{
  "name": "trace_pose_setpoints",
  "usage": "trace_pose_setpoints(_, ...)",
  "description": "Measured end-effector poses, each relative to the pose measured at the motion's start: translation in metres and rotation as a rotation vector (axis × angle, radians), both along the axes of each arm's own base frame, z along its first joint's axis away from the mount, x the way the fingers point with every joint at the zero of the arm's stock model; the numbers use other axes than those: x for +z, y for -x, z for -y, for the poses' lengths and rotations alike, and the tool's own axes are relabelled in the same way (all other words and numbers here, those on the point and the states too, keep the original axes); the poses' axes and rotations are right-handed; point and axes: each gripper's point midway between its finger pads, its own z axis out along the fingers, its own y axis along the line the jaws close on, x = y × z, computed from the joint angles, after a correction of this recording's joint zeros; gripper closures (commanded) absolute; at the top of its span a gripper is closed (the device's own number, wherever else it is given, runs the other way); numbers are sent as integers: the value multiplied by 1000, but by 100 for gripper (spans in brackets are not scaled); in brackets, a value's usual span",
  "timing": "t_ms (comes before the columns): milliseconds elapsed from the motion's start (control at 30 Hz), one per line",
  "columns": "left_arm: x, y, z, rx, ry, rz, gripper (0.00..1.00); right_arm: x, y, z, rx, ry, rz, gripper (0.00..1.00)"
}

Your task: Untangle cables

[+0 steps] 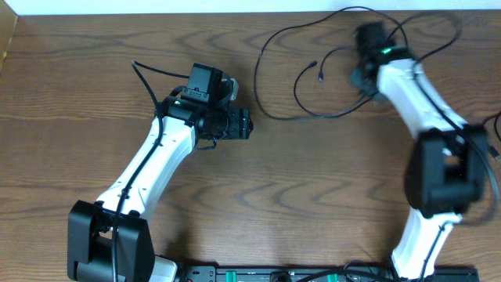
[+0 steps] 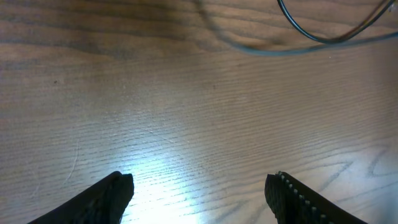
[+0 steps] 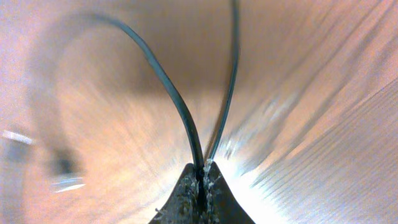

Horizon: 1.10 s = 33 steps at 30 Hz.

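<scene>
Starting at the left, our left fingers (image 2: 292,196) stand wide apart with nothing between them, low over bare wood a little left of the middle of the surface (image 1: 78,94). They point toward the right edge. The black cable (image 1: 301,118) lies to their right, in the far right part of the surface, as an open loop. Its nearest bend sits just beyond the left fingertips, and its lower run stretches left to right toward the other arm. In the left wrist view that bend shows only as an arc ahead and off to the right, well apart from the fingers. Two small plug ends (image 1: 322,78) lie free inside the loop.

Further right, near the far edge, our right fingers (image 3: 202,180) are pressed together on the black cable, with two strands rising from the pinch. We cannot pick out a light cable with any certainty.

We judge the left arm the nearer one to the loop's free bend, so it would need to reach forward and slightly right.
</scene>
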Motion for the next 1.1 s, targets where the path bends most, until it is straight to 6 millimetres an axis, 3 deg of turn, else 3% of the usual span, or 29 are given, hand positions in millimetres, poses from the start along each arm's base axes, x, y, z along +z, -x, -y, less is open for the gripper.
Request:
trace_pose_setpoints(133, 0, 0, 0, 0, 0, 0, 27, 100, 3, 62, -88, 35, 208, 99)
trace_pose_setpoints(200, 0, 0, 0, 0, 0, 0, 27, 138, 20, 111, -174, 73, 275, 99)
trace_pose_setpoints(233, 0, 0, 0, 0, 0, 0, 27, 142, 24, 121, -192, 81, 282, 99)
trace_pose_setpoints(267, 0, 0, 0, 0, 0, 0, 27, 151, 36, 146, -239, 103, 289, 99)
trace_pose_setpoints(300, 0, 0, 0, 0, 0, 0, 27, 152, 38, 152, -250, 108, 289, 99)
trace_pose_setpoints(367, 0, 0, 0, 0, 0, 0, 27, 153, 63, 201, -347, 138, 264, 99)
trace_pose_setpoints(600, 0, 0, 0, 0, 0, 0, 27, 129, 129, 307, -540, 124, 180, 99)
trace_pose_setpoints(700, 0, 0, 0, 0, 0, 0, 27, 111, 145, 334, -564, 93, 144, 99)
trace_pose_setpoints(833, 0, 0, 0, 0, 0, 0, 27, 83, 156, 354, -584, 54, 95, 99)
trace_pose_setpoints(867, 0, 0, 0, 0, 0, 0, 27, 76, 158, 358, -588, 43, 82, 90)
trace_pose_setpoints(900, 0, 0, 0, 0, 0, 1, 27, 67, 159, 361, -589, 29, 66, 34)
trace_pose_setpoints(933, 0, 0, 0, 0, 0, 0, 27, 56, 160, 363, -582, 8, 51, 7)
trace_pose_setpoints(967, 0, 0, 0, 0, 0, 0, 27, 50, 158, 362, -577, -12, 47, 1)
trace_pose_setpoints(1100, 0, 0, 0, 0, 0, 0, 27, 34, 147, 346, -519, -135, 57, 1)
